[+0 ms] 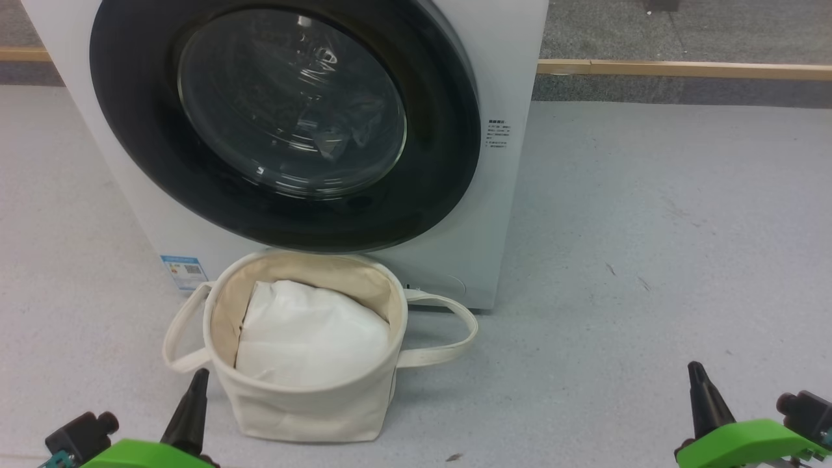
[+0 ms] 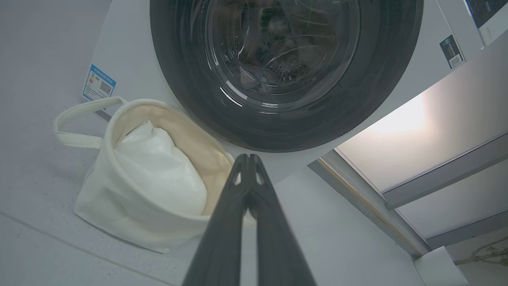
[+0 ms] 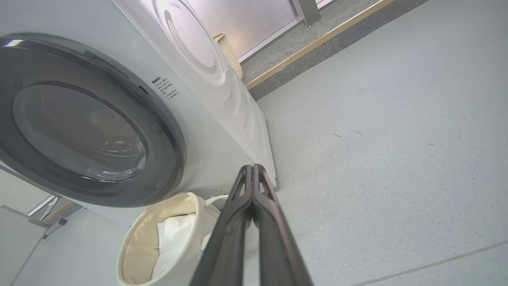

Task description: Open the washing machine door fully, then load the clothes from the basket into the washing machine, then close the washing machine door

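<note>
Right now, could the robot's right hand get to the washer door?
Probably yes. The right hand, shut and empty, has bare floor between it and the door; the basket stands off to its left, below the door's lower rim. Reach itself I can't judge.

The washing machine (image 1: 510, 52) bears a blue label sticker (image 1: 184, 271) and small print (image 1: 498, 133), both too small to read.

Surfaces: washing machine door (image 1: 286, 123) glossy black rim, clear glass bowl; washing machine (image 1: 510, 58) smooth white casing, probably painted metal; basket (image 1: 305, 409) matt cream canvas; floor (image 1: 650, 260) speckled grey, matt.
</note>
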Motion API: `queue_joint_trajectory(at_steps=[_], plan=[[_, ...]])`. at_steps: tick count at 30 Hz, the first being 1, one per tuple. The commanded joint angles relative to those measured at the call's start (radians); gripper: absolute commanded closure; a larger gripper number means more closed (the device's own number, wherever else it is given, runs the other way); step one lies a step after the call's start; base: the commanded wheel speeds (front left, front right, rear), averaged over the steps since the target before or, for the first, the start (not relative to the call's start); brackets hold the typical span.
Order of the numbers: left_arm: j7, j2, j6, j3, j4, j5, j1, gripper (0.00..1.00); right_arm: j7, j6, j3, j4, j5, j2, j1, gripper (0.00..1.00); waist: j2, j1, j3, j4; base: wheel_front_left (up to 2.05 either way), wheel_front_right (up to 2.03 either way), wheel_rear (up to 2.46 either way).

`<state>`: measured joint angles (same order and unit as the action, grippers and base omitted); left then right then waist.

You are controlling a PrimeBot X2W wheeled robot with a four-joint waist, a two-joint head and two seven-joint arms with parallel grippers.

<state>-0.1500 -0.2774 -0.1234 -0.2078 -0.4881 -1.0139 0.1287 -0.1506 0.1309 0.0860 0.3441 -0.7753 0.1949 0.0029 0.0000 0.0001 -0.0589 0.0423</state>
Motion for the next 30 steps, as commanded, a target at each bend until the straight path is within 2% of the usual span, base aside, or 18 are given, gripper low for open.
queue_joint_trajectory(at_steps=[1,30], plan=[[0.007,-0.008,-0.002,0.034,0.037,-0.019,0.039,1.0,0.009,0.0,-0.009,-0.038,-0.026,0.002,-0.051,1.0,0.0,0.0,0.001,-0.001,0.0,0.0,0.0],[0.091,0.069,-0.004,0.128,0.104,-0.208,0.02,1.0,0.093,0.0,-0.072,-0.058,-0.29,-0.046,-0.071,1.0,0.0,0.0,0.021,-0.014,0.0,0.0,0.0]])
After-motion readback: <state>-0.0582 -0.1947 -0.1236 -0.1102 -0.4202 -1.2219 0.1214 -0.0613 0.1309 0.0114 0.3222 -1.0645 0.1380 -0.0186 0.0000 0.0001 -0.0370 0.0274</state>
